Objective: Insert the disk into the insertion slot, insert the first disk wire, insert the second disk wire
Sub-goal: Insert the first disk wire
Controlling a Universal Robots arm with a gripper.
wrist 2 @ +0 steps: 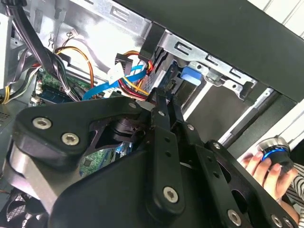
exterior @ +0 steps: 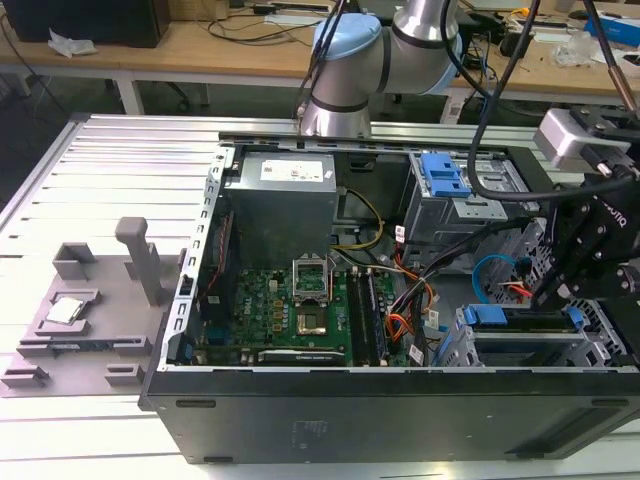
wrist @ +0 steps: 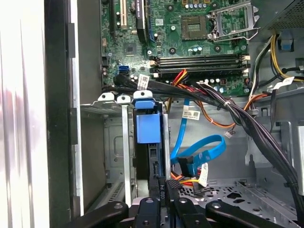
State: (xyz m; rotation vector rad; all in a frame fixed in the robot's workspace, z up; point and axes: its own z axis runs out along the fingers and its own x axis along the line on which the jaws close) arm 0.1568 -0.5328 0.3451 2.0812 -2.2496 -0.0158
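Fingers [wrist: 148, 209] pinching first disk wire [wrist: 162, 189] plug, white-printed, beside seated disk [wrist: 145, 127]

A slatted metal table [exterior: 110, 160] is seen across the exterior view; wooden desks [exterior: 200, 50] are ranged along the top, with dark floor [exterior: 45, 95] beneath.

The first wrist view's edge cuts off my gripper [wrist: 164, 204]; the insertion slot [wrist: 113, 156] hides most of the disk [wrist: 145, 127]

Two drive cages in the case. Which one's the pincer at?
The low perforated cage holding the blue-framed disk, at the exterior view's right; the pincer hangs right by it. The taller blue-latched cage stands apart.
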